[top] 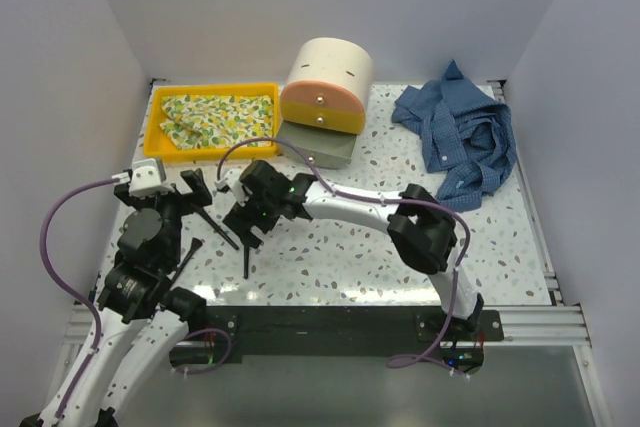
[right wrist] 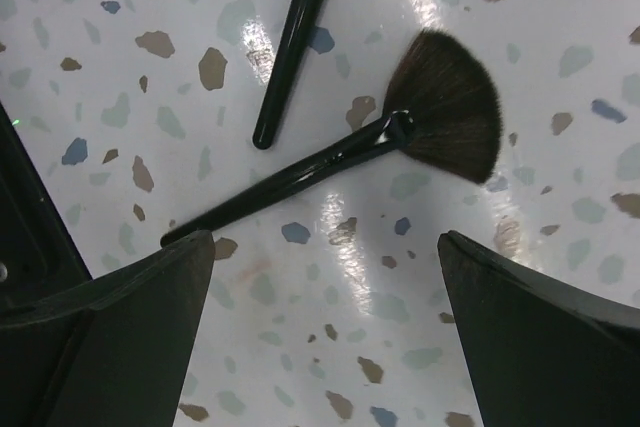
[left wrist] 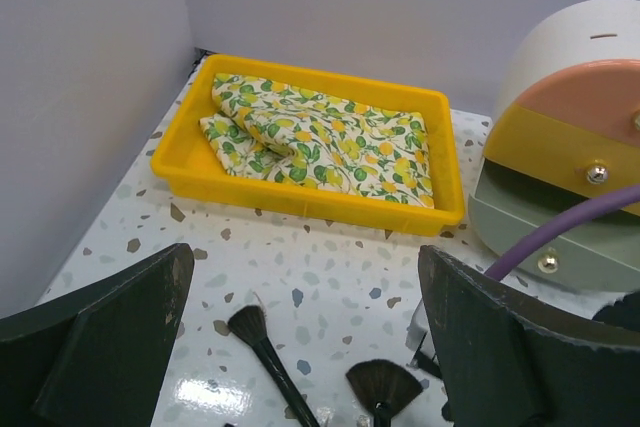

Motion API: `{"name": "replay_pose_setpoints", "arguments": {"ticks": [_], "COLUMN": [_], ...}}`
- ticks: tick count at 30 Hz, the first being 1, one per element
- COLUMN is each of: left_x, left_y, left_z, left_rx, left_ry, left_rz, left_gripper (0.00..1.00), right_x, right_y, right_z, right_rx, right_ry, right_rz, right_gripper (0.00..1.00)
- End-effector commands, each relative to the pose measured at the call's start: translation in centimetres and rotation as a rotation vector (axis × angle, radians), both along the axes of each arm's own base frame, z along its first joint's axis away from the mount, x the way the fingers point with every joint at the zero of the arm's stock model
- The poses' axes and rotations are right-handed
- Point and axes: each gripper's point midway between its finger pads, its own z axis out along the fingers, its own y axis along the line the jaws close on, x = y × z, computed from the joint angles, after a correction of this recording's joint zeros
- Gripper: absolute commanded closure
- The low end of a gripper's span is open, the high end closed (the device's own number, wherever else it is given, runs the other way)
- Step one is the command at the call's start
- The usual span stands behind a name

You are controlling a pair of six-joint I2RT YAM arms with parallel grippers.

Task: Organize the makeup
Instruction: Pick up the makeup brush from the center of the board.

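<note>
Right gripper (right wrist: 325,347): jaws wide apart, nothing between, hanging right over fan brush (right wrist: 345,154) | brush flat on table (right wrist: 560,277), left side, second brush (right wrist: 294,42) just beside | left gripper (left wrist: 305,347): jaws apart too

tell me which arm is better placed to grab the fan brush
Right, probably. The right gripper is open with the fan brush lying just ahead of its jaws. The left gripper, also open, faces the yellow tray, with the brushes low in its view.
</note>
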Motion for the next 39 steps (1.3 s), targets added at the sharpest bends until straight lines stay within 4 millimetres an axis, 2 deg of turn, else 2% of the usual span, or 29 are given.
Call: {"name": "replay_pose_setpoints", "arguments": {"ticks": [1, 4, 5, 9, 12, 13, 29, 39], "left_x": [0.0, -0.1, -0.2, -0.2, -0.2, -0.3, -0.4, -0.4], "left_y": [0.6, 0.6, 0.6, 0.7, 0.7, 0.7, 0.8, 0.8], "left_z": [0.8, 0.9, 0.9, 0.9, 1.0, 0.9, 1.1, 1.1], "left_rx": [-0.034, -0.039, -0.038, -0.038, -0.039, -0.041, -0.041, -0.041], "left_ry": [-0.034, -0.043, -0.046, -0.046, -0.048, -0.049, -0.057, -0.060], "left_rz": [0.039, 0.036, 0.037, 0.039, 0.040, 0.040, 0.043, 0.043], "left_gripper": [0.00, 0.00, 0.00, 0.00, 0.00, 0.00, 0.00, 0.00], "right_x": [-0.9, -1.6, -2.3, -1.9, -1.8, -2.0, -2.6, -3.2], "right_y": [2.9, 3.0, 3.6, 3.7, 3.9, 3.7, 4.0, 3.3], "right_z": [2.5, 1.4, 1.7, 0.7, 0.1, -0.7, -1.8, -3.2], "right_rx": [0.105, 0.056, 0.059, 0.027, 0.015, -0.009, -0.024, -0.044], "right_ry": [-0.061, -0.169, -0.182, -0.234, -0.241, -0.243, -0.223, -0.197], "right_rz": [-0.277, -0.351, -0.361, -0.437, -0.472, -0.473, -0.476, -0.479], "right_gripper": [0.01, 0.01, 0.01, 0.01, 0.01, 0.01, 0.03, 0.13]}}
